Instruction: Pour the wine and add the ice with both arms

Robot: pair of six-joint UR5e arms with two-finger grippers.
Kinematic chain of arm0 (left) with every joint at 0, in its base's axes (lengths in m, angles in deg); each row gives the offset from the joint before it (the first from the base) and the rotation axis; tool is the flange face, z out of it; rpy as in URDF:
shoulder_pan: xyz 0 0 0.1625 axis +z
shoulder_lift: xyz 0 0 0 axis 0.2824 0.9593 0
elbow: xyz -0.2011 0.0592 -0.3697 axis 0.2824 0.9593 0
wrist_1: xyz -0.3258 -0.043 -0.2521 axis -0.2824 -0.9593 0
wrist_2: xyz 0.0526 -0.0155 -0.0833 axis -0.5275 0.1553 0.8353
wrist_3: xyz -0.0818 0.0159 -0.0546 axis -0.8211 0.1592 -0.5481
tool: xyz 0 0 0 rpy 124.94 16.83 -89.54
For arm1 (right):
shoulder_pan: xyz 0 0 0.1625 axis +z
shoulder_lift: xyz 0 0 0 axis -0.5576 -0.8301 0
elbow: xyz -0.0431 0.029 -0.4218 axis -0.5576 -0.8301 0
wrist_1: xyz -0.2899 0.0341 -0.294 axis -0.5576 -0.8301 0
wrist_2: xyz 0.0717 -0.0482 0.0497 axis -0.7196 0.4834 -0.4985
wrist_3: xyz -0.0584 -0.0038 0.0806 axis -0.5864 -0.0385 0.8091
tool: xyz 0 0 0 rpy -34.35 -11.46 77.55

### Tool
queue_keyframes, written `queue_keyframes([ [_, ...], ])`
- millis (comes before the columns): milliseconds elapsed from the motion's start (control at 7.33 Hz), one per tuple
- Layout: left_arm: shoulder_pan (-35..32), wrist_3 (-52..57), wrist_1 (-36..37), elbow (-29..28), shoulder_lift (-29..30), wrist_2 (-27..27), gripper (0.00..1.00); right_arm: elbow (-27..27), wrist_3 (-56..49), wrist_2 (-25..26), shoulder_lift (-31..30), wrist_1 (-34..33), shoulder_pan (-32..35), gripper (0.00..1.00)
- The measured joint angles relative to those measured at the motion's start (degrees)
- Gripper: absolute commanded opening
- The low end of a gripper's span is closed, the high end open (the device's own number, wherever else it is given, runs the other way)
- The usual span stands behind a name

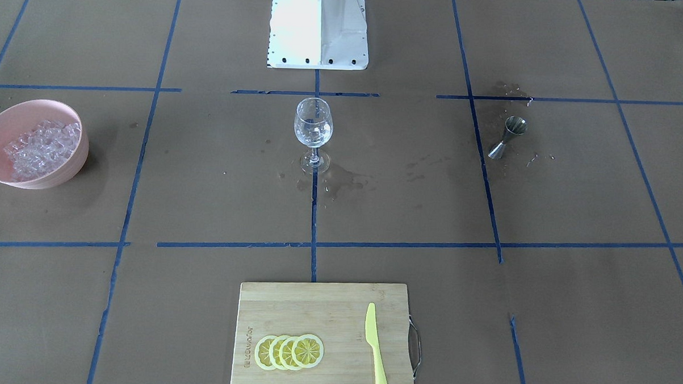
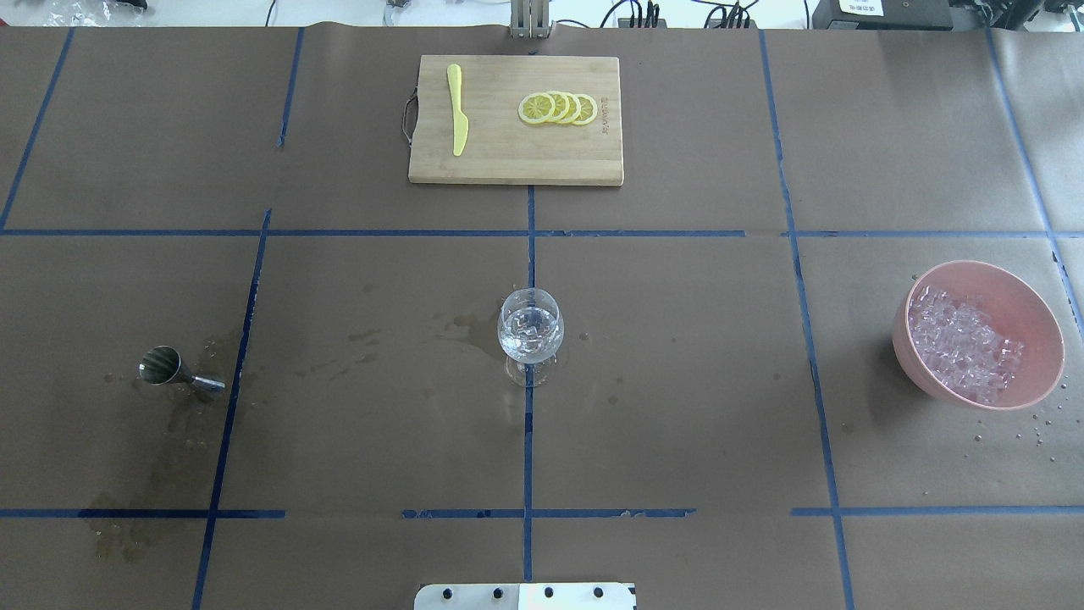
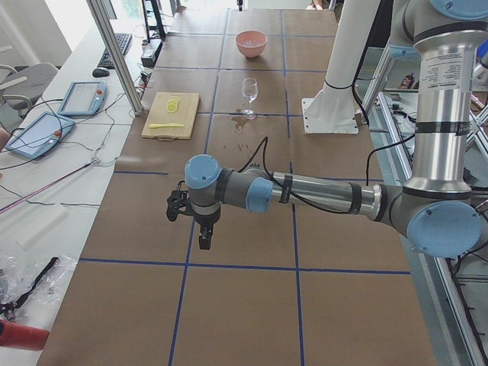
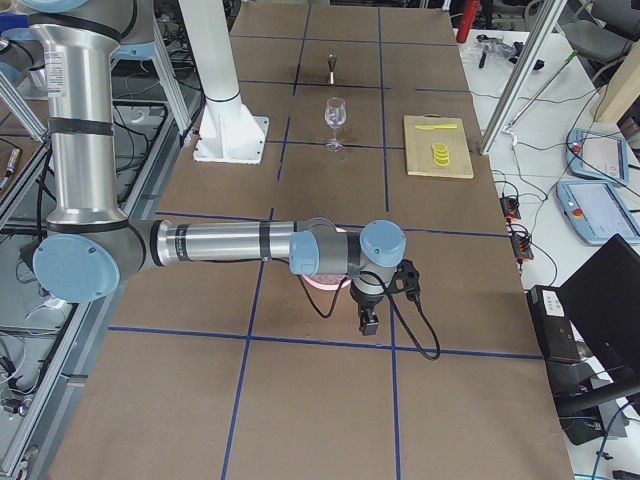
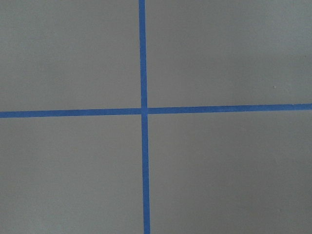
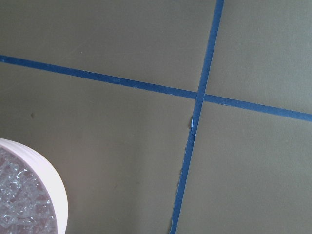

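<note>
Right now your left arm [image 3: 320, 194] holds its forearm level above the table, its long axis running away from the base. The left gripper [image 3: 204, 242] points straight down over a crossing of blue tape [image 5: 144, 110]. You cannot tell how its fingers stand.

The right arm [image 4: 220, 243] lies the same way, with the right gripper [image 4: 368, 322] pointing down just beside the pink bowl [image 2: 1037, 315]. Its finger state is likewise impossible to tell.

You'll find the ice [image 2: 965, 343] heaped in that bowl, at the robot's right end of the table. The wine glass [image 2: 530, 330] stands upright at centre, stem vertical. Something clear glints inside it, but you can't separate liquid from cubes. The jigger [image 2: 179, 371] sits well to the robot's left, among wet stains [image 2: 182, 419].
</note>
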Motion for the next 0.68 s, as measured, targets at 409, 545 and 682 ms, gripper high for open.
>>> queue_keyframes([
  [409,0.01,1.61,-0.05,-0.17,0.05,-0.08,1.0,-0.18,0.52,0.12,1.0,0.03,-0.01,1.0],
  [545,0.04,2.43,-0.02,-0.37,0.05,-0.07,1.0,-0.21,0.57,0.14,1.2,0.03,-0.02,1.0],
  [682,0.07,2.8,0.02,-0.43,0.06,-0.07,1.0,-0.26,0.64,0.15,1.24,0.09,-0.02,1.0],
])
